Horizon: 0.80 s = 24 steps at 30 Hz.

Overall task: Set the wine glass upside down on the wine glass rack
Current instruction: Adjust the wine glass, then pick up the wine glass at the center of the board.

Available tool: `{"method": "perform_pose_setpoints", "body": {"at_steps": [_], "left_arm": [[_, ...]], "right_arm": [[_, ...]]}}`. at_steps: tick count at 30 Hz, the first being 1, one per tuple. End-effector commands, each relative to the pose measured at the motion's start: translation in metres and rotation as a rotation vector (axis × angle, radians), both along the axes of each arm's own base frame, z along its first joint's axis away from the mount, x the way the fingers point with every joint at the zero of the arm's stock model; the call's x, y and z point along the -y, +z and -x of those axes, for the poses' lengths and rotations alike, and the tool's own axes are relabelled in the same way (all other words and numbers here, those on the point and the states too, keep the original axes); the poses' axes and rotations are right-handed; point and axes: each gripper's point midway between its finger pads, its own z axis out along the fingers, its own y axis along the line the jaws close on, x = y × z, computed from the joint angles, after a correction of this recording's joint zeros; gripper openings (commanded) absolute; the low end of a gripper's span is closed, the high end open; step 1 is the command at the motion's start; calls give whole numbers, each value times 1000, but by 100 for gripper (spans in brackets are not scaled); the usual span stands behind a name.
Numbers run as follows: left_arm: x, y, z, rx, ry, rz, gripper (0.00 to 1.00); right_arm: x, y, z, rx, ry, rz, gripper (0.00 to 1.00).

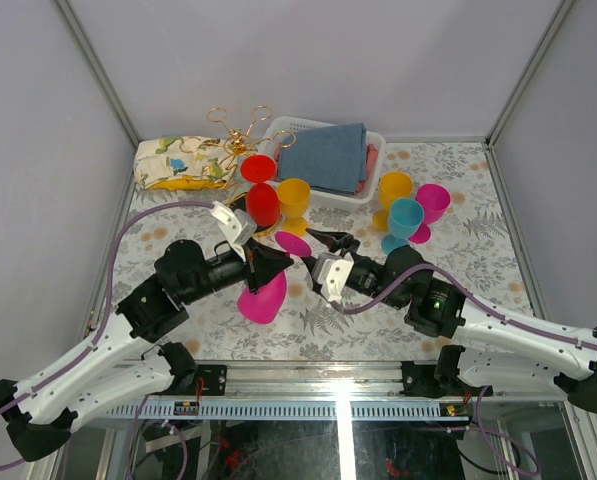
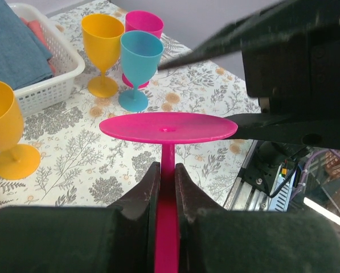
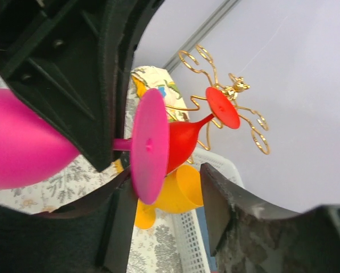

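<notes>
Left wrist, left end effector [image 2: 167, 172] pinching wine glass [image 2: 168, 127] stem

Pink wine glass [image 2: 168, 128] stem — cut off at btm edge, in left gripper [image 2: 167, 173].

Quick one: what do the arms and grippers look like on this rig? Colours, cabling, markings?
The left arm and right arm match: white link shells with black joint housings. A purple cable loops along each. The left gripper and right gripper each have a white wrist block and black tapered fingers. No legible markings.
</notes>
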Motion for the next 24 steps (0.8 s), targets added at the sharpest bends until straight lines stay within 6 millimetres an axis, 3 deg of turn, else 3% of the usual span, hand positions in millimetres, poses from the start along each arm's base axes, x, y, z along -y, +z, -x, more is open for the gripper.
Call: {"method": "perform_pose_setpoints", "body": {"at_steps": [1, 8, 10, 13, 18, 24], "left_arm": [[-12, 13, -2, 38, 46, -15, 0], [-46, 10, -16, 43, 216, -89, 0], [-59, 7, -17, 34, 270, -108, 0], [-82, 8, -16, 33, 354, -106, 0], [-106, 2, -13, 19, 436, -133, 0], [-110, -7, -12, 1, 447, -155, 0]], "right_arm": [[11, 33, -8, 13, -66, -128, 59], [30, 8, -24, -171, -226, -175, 69], [38, -9, -33, -291, -329, -182, 71], [43, -55, -36, -495, -449, -129, 73], [40, -126, -11, -779, -497, 66, 74], [31, -147, 4, -993, -543, 55, 77]]}}
